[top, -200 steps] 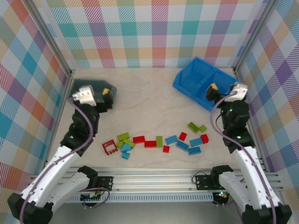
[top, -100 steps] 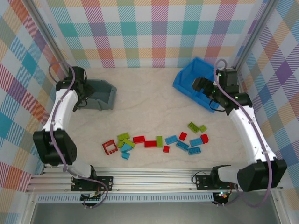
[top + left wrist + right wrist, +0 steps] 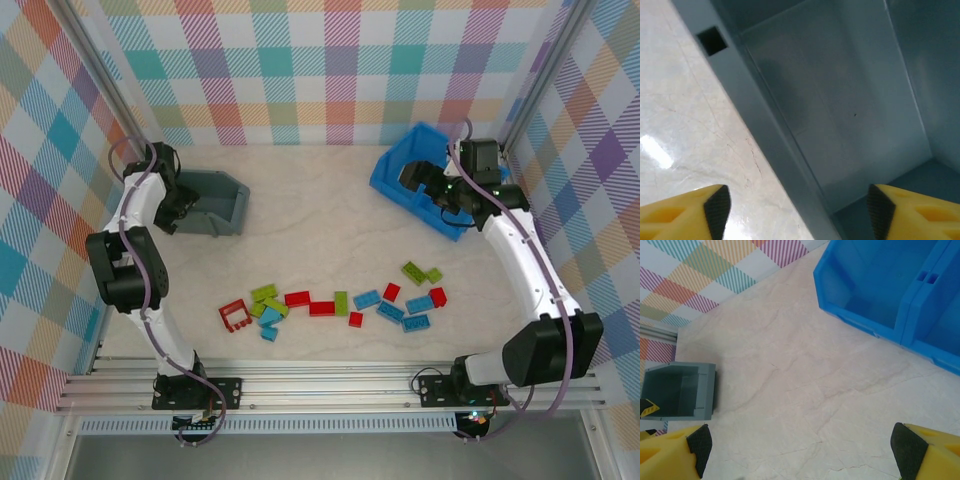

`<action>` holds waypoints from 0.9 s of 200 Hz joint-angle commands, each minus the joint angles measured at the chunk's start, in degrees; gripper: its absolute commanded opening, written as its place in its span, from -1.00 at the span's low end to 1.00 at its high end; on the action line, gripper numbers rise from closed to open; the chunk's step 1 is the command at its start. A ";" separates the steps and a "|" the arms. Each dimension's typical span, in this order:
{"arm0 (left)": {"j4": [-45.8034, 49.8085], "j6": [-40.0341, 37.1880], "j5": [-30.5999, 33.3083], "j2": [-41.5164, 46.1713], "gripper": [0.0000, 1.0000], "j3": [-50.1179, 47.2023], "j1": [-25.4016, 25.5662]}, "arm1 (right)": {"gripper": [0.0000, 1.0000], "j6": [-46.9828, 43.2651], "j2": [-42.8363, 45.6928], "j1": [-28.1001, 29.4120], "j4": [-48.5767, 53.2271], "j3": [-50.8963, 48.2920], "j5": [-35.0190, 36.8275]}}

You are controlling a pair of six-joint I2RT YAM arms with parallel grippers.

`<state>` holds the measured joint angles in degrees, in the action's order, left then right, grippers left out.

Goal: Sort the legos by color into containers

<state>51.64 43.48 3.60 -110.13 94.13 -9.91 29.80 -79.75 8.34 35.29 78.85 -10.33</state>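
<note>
Two arms, two bins and about eighteen legos [image 3: 321,308] sit on a pale marble-look table [image 3: 310,220]. The legos are small flat bricks: six red, six light blue and five or six lime green. One red piece is an open frame [image 3: 226,312] at the left end of the scatter. They lie in a loose row, well apart from both sets of jaws and on the side nearer the arm bases.

The left gripper [image 3: 797,205] has its yellow fingers [image 3: 685,210] spread wide, holding nothing. A side wall of the small grey bin [image 3: 215,200] runs between them, so one finger is over the table and the other over the bin's bare floor.

The right gripper [image 3: 800,450] is also spread wide and holds nothing. It hovers over bare table, with the blue two-compartment bin [image 3: 388,182] just ahead of its right finger.
</note>
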 commanded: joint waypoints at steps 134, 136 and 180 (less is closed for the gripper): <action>-2.98 -20.27 -14.26 -2.64 -1.00 3.91 3.23 | 0.62 0.16 -46.50 -9.65 19.58 45.79 10.32; -2.89 -20.72 -14.46 -2.81 -1.00 4.12 3.52 | 0.62 0.10 -47.13 -9.65 19.83 46.31 10.32; -0.92 -25.48 -16.78 -7.08 -1.00 10.28 7.65 | 0.49 -0.88 -58.07 -9.92 24.74 59.30 11.49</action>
<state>49.43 22.83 -9.17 -115.57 100.18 -4.54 30.74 -134.37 -1.80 54.98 131.55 0.16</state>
